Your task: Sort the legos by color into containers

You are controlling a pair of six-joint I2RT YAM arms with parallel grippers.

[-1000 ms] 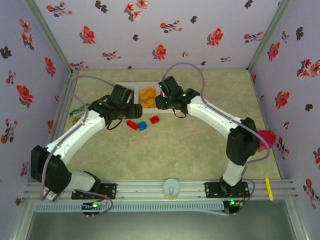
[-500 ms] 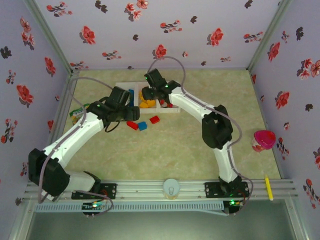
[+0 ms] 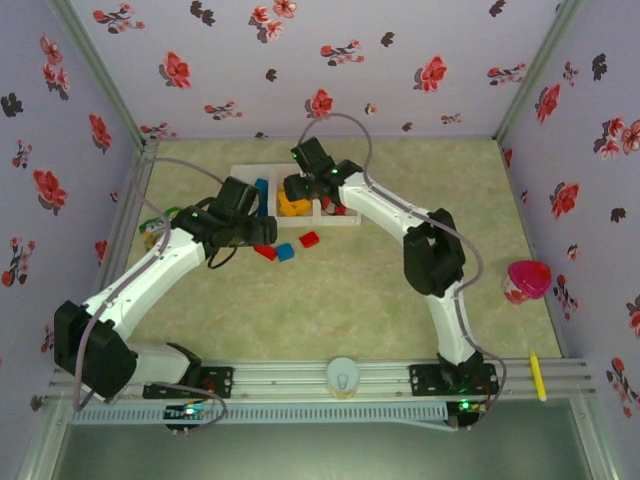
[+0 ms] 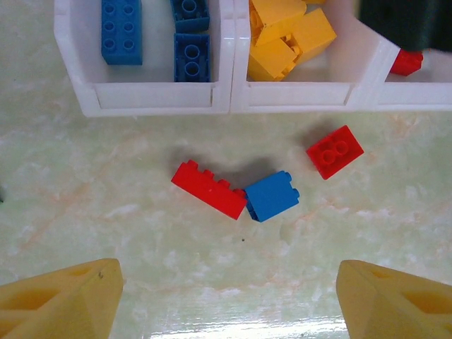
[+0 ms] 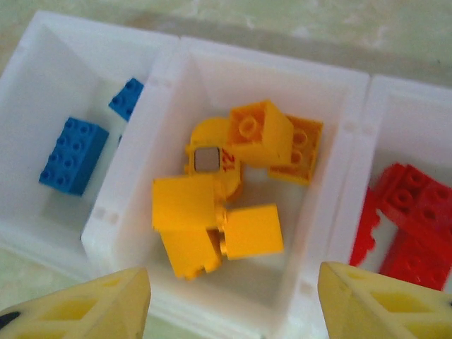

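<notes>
Right gripper (image 5: 233, 279), jaws spread and empty, over the middle compartment of the tray (image 5: 272, 53), which holds yellow legos (image 5: 244, 229) (one rounded piece (image 5: 212, 159) carries red marks, perhaps "12"); blue legos (image 5: 73, 154) lie at 9 o'clock, red legos (image 5: 413, 212) at 3 o'clock. Left gripper (image 4: 226, 272), likewise spread and empty, above the table (image 4: 106, 233) at 6 o'clock of the tray, over a long red brick (image 4: 209, 188) touching a blue brick (image 4: 272, 196), with a small red brick (image 4: 335, 151) at its 2 o'clock.

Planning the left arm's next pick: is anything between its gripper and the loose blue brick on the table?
Nothing visible lies between the open left gripper and the blue brick; only bare table. But a long red brick touches it on one side, so closing there might catch both.
</notes>
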